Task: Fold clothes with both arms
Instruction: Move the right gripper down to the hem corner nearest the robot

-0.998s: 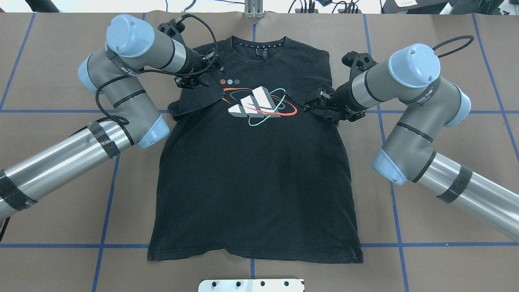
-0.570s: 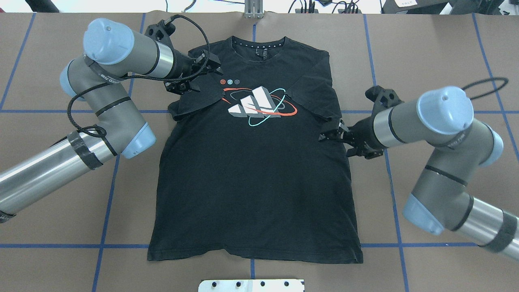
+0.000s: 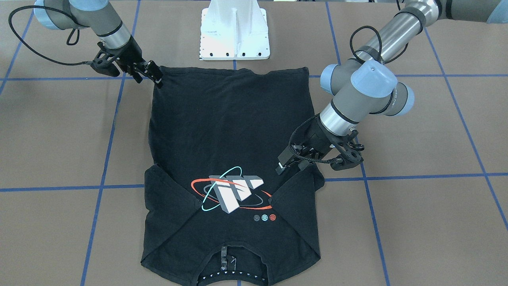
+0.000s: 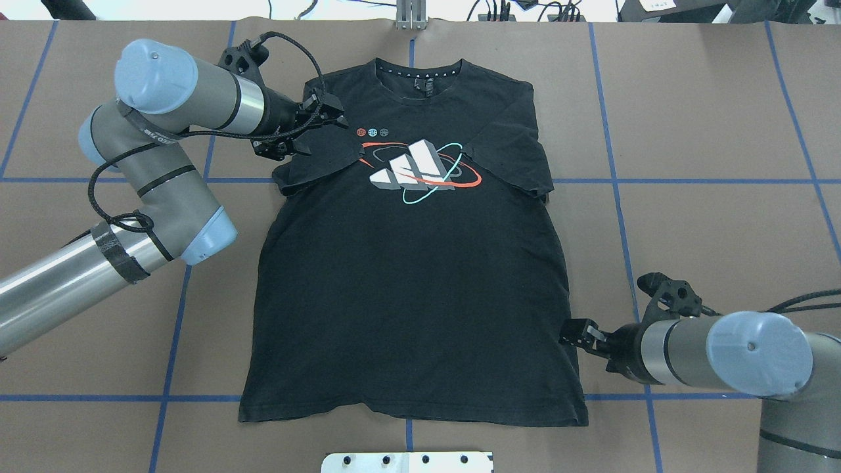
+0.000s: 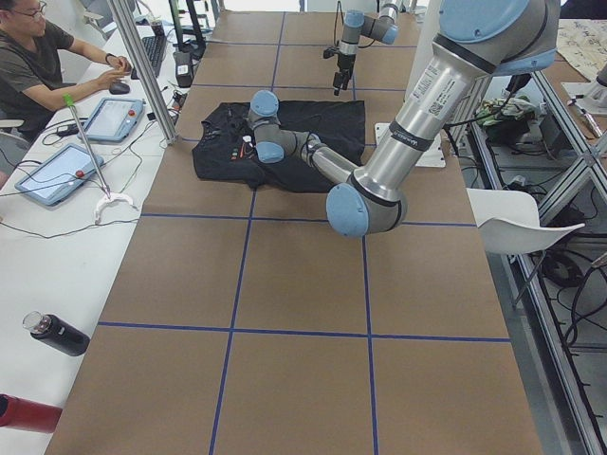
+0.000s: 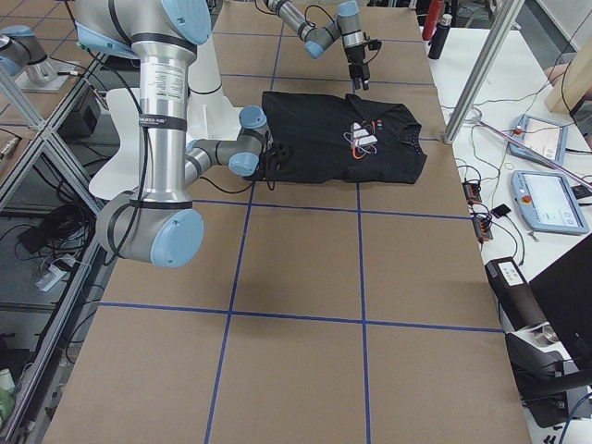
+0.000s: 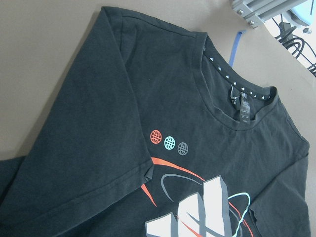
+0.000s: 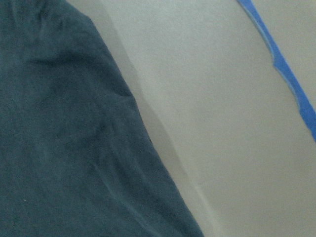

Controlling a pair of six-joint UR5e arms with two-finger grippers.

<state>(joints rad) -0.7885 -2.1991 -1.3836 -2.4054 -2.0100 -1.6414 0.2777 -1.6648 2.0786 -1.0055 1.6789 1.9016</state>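
You have one black T-shirt point(image 4: 407, 295) spread on the table and two grippers. The left gripper point(image 4: 320, 128) and the right gripper point(image 4: 578, 334) both gape, gripping nothing.

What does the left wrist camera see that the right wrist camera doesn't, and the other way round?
Only the left wrist view shows the neckline with its white marks, three small round emblems, the chest graphic and a sleeve folded inward. Only the right wrist view shows a plain side edge close up. Both show the black T-shirt, the table and blue tape.
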